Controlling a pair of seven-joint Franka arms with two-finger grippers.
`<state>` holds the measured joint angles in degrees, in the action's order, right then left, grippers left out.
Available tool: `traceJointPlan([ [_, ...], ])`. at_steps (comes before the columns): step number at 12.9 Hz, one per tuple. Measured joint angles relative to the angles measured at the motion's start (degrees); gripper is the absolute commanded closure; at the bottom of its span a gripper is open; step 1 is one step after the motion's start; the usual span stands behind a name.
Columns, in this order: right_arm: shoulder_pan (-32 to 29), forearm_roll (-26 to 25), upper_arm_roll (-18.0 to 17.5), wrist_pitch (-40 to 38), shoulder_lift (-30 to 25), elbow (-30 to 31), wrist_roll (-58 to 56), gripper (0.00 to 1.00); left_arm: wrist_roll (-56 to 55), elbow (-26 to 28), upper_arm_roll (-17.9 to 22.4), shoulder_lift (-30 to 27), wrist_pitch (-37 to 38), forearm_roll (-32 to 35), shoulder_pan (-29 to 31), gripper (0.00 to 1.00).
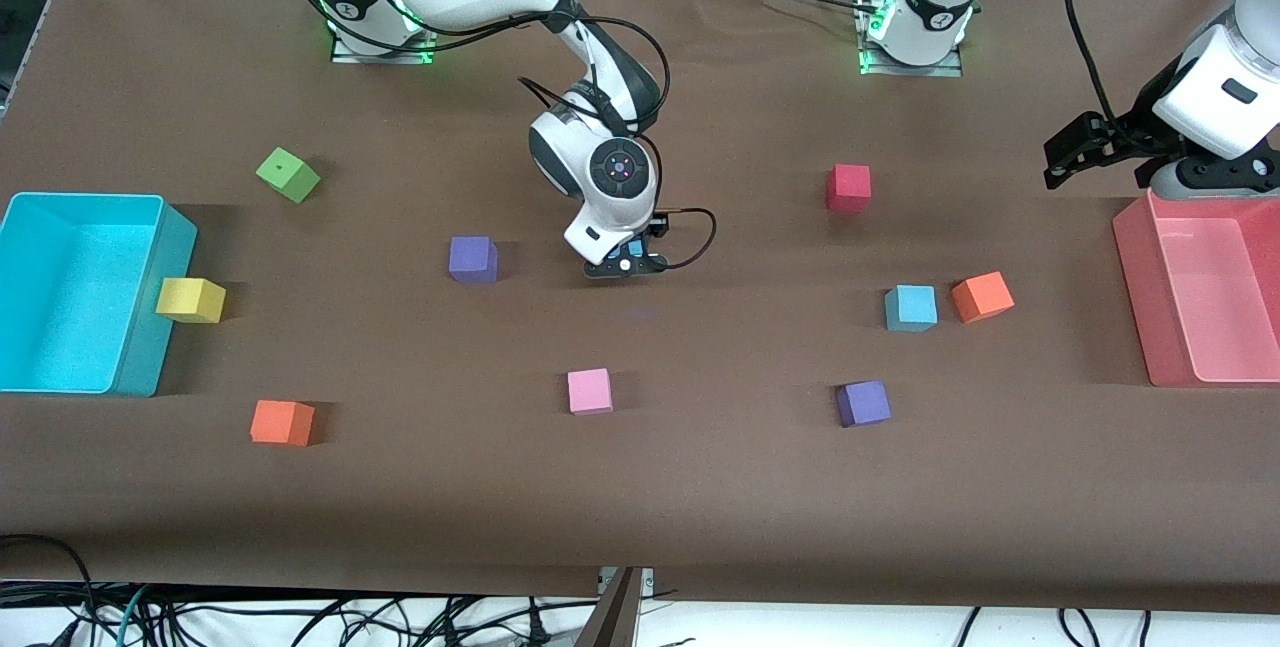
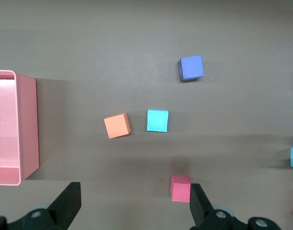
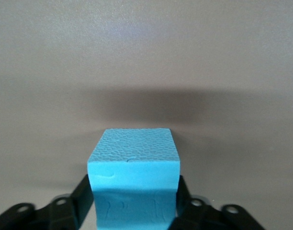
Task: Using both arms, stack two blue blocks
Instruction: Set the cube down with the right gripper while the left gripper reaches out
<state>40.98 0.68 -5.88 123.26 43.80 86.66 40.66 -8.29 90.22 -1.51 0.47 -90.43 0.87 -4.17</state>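
The right gripper (image 1: 627, 265) hung low over the middle of the table, between the purple cube (image 1: 473, 259) and the red cube (image 1: 849, 188), and its right wrist view showed 1 blue block (image 3: 133, 179) wedged between the 2 black fingers (image 3: 74, 203), both pads against its sides. Whether the squeeze was firm or easing off could not be judged; the block sat in the grasp.

The second blue block (image 1: 911, 308) rested on the table toward the left arm's end, just beside an orange cube (image 1: 982, 296) and farther from the front camera than another purple cube (image 1: 864, 403).

The left gripper (image 1: 1075, 149) waited high, near the pink bin (image 1: 1135, 287), its fingers spread wide with nothing between them. In its wrist view that free block (image 2: 157, 120) lay squarely ahead between the open fingers, so the left arm looked much the nearer to it. The coming move likely turned on that gap: the held block was well apart from its partner, which lay toward the left arm's end. The cubes had no long axis.

No brand, label or writing could be read.
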Motion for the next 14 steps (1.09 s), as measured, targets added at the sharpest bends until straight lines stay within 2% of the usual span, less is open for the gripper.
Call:
traceJointPlan([
  [5,-0.14,0.00,0.35,-0.37,-0.02,-3.45,-0.39,0.00,0.00,0.32,0.00,0.00,0.00,0.00,0.00,0.00],
  [9,-0.37,0.00,0.46,-1.76,-0.42,-4.93,-5.59,0.00,0.03,1.10,-0.01,-0.01,-1.98,0.00,0.00,0.00],
  [14,-1.42,1.08,1.06,-2.17,-3.85,-4.45,-19.97,0.00,0.31,10.00,-0.24,1.22,-11.45,0.00,-0.08,0.00],
])
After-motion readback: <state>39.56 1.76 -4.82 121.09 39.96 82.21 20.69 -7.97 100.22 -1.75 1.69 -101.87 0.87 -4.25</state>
